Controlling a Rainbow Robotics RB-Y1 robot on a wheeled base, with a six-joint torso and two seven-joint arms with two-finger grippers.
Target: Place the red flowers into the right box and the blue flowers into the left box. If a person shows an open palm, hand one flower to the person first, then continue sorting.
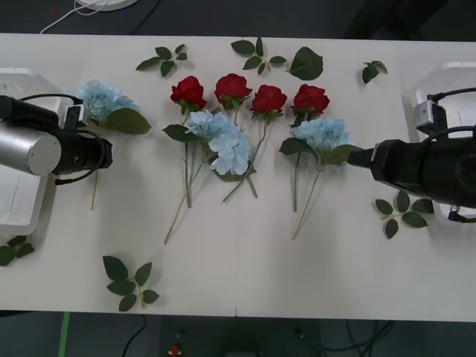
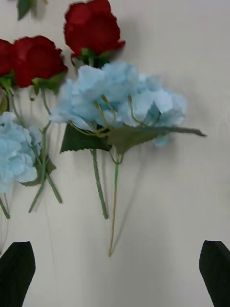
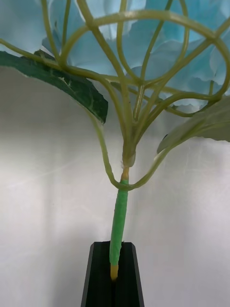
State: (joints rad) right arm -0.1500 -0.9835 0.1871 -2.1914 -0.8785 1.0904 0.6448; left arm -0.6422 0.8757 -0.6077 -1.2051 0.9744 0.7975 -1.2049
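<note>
A white tabletop [image 1: 245, 275] spans the front view, with a dark floor strip beyond its far edge where a white cable [image 1: 78, 13] curls, and a darker gap below its near edge. At the far left the left box [image 1: 18, 190] sits at the table's edge, partly under the left arm. The left end effector [image 3: 114, 276] is closed on the stem of a blue flower [image 1: 104, 100], its black fingers [image 3: 98, 283] pinching the stem at the lower end of its green wrap; the pale blue bloom lies just beyond the arm, near the box. Loose leaf sprigs [image 1: 128, 282] are scattered along the near and far edges. In the middle, four red flowers [image 1: 233, 88] lie in a row with their blooms toward the far side, stems pointing to the robot, and a second blue cluster [image 1: 223, 141] overlaps the stems of the two leftmost roses. Further right, another blue cluster [image 2: 122, 98] rests just below the rightmost rose, its thin stem free on the surface. The right end effector [image 2: 115, 268] hovers beside it, spread wide and holding nothing. The right box [image 1: 446, 89] sits at the far right edge, partly behind the right arm.
</note>
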